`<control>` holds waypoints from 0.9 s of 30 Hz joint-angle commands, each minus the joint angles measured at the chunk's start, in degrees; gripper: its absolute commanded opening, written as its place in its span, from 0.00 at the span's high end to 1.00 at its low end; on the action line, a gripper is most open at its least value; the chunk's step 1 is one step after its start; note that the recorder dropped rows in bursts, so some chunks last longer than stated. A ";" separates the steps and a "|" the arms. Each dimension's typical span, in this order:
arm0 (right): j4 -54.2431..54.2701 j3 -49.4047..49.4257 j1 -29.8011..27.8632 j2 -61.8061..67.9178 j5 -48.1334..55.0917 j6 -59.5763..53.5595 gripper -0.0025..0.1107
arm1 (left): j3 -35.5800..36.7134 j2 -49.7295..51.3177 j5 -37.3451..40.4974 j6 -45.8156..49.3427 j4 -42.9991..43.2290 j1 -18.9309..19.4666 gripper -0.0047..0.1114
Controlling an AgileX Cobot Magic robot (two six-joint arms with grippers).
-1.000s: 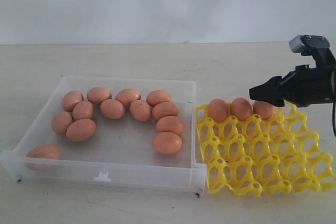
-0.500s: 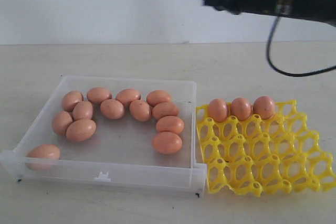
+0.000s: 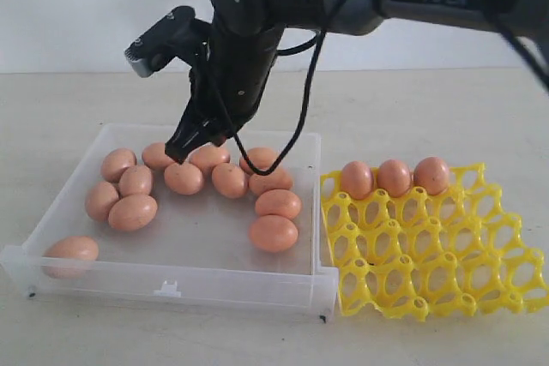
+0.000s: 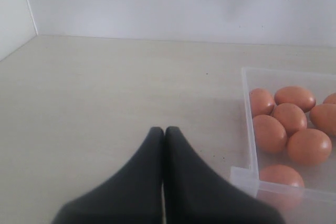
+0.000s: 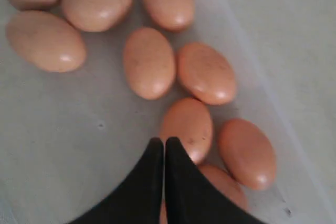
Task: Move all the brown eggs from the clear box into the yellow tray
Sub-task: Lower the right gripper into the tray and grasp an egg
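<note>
Brown eggs (image 3: 273, 233): smooth, orange-brown ovals, all alike, faintly speckled in the right wrist view. Thirteen lie loose on the floor of the clear box (image 3: 171, 285), a shallow transparent container with low walls and a small tab on its near wall. Most form an arc along the far wall and down the right side, four cluster at the far left, and one lies alone in the near left corner. The yellow tray (image 3: 429, 272), an openwork lattice of round cups with raised posts, stands on the table (image 3: 412, 100) just to the right of the box. Three eggs (image 3: 394, 177) sit side by side in its far row. The right gripper (image 3: 183, 150) hangs over the far row of boxed eggs, jaws pressed together with nothing between them; whether the tips touch an egg cannot be told. The left gripper (image 4: 164, 132), jaws likewise pressed together, hovers over bare table beside the box's near left corner.
</note>
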 commanded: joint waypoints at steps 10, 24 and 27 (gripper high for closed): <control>-4.70 -12.79 -0.80 15.95 7.29 7.75 0.42 | 0.17 -0.03 -0.19 0.02 0.24 0.00 1.00; -0.69 -12.79 -0.80 12.14 -1.00 10.42 0.97 | 0.17 -0.03 -0.19 0.02 0.24 0.00 1.00; 2.98 -8.52 -0.80 8.45 -8.70 11.37 0.97 | 0.17 -0.03 -0.19 0.02 0.24 0.00 1.00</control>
